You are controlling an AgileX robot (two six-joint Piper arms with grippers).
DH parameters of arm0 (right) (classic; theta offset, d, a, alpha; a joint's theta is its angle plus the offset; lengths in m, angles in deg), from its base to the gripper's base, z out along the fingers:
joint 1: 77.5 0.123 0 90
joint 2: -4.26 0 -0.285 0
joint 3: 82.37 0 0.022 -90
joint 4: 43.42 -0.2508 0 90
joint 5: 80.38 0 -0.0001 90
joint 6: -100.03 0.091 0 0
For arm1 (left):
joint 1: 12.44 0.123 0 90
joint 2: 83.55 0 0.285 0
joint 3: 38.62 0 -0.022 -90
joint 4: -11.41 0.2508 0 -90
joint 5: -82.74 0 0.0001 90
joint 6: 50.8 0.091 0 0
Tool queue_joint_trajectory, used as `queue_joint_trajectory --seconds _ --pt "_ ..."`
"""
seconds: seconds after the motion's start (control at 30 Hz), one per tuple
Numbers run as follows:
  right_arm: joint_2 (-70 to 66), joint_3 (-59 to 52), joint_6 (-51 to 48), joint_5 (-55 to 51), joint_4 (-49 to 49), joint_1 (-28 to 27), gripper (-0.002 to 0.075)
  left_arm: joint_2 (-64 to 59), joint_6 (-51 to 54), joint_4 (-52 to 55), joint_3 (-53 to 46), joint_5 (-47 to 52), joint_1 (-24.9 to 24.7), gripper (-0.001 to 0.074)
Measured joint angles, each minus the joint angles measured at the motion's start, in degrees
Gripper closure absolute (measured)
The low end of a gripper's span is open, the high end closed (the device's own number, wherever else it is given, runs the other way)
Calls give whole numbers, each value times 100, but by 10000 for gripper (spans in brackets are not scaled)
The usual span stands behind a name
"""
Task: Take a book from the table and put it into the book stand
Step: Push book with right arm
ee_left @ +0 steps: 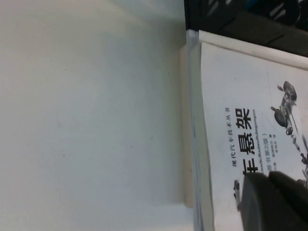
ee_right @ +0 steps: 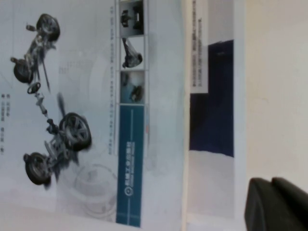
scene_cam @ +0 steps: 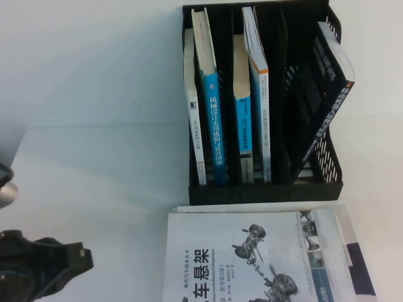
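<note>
1. Two grippers are in play, and neither has hold of anything. The left gripper sits low at the near left of the table, beside the book's left edge; its fingers are pressed together.
2. The right gripper shows only as a dark tip in its own wrist view, over bare table just off the right edge of the stack; its fingers are pressed together too, and the high view does not show it.
3. The book, white with a big black Chinese title and a grey suspension drawing, lies flat and face up at the near edge, on top of another book with a dark blue cover patch that juts out on the right.
4. The book stand is just behind it, its front rail nearly touching the stack. Four upright books fill the left slots, and a black book leans in the right slot.
5. Judged from this, the pickup is not yet begun. The next move calls for getting fingers under an edge, lifting the book clear, standing it upright, and aiming for an open slot.
</note>
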Motion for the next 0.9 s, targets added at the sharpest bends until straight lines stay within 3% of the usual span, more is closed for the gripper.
queue_joint_trajectory --seconds 0.23,0.4,0.57,0.77,0.9 --pt "-983 0 -684 276 -1126 10 729 -1173 1355 -1637 0 -123 0 738" --pt "-1421 0 -1317 284 -1636 23 729 -1855 2129 -2134 0 -168 150 738" --pt "-1631 0 -1712 311 -1722 23 729 -2557 2966 -2499 11 182 805 738" --pt "-1784 0 -1773 431 -1748 23 729 -3657 4515 -3693 78 1631 1915 738" --pt "-1797 0 -1783 678 -1764 23 729 -4295 4810 -3926 101 2027 2071 738"
